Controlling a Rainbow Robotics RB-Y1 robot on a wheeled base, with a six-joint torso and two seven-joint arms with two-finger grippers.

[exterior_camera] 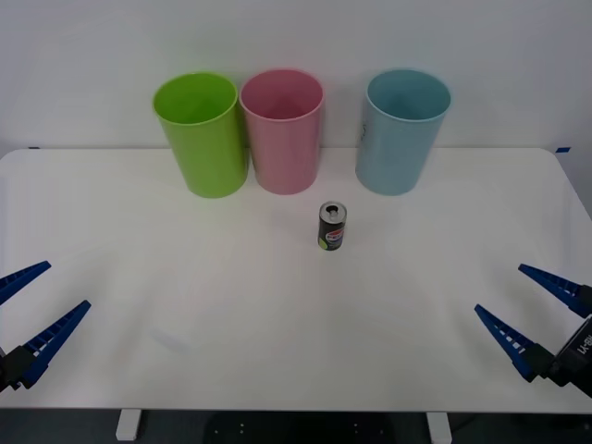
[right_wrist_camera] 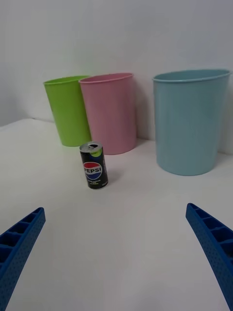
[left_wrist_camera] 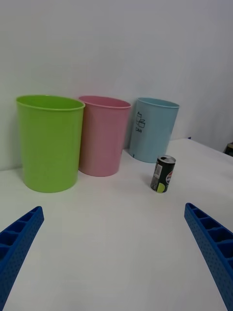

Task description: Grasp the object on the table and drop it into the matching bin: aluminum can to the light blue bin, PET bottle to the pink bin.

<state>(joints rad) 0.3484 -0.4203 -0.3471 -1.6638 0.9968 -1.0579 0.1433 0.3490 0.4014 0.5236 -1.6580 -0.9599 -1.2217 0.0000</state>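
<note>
Three bins stand in a row at the far side of the table [exterior_camera: 296, 314], and your target, the aluminum can [exterior_camera: 332, 227], stands upright just in front of them, between the pink bin [exterior_camera: 283, 131] and the light blue bin [exterior_camera: 403, 132] and apart from both. That open ground around it gives you room to close on it from either side. The lime green bin [exterior_camera: 201, 134] sits leftmost, touching or nearly touching the pink one, and plays no part for you.

Your right gripper [exterior_camera: 530, 313] hovers high over the near right corner with its fingers spread wide, holding nothing; your left gripper [exterior_camera: 35, 312] mirrors it at the near left corner, just as wide and just as empty. Both are well apart from the can, so the grasp is not yet begun.

The can leans slightly nearer the right side, and the light blue bin, marked CAN, is on the right too, so the right arm looks to you the shorter route.
</note>
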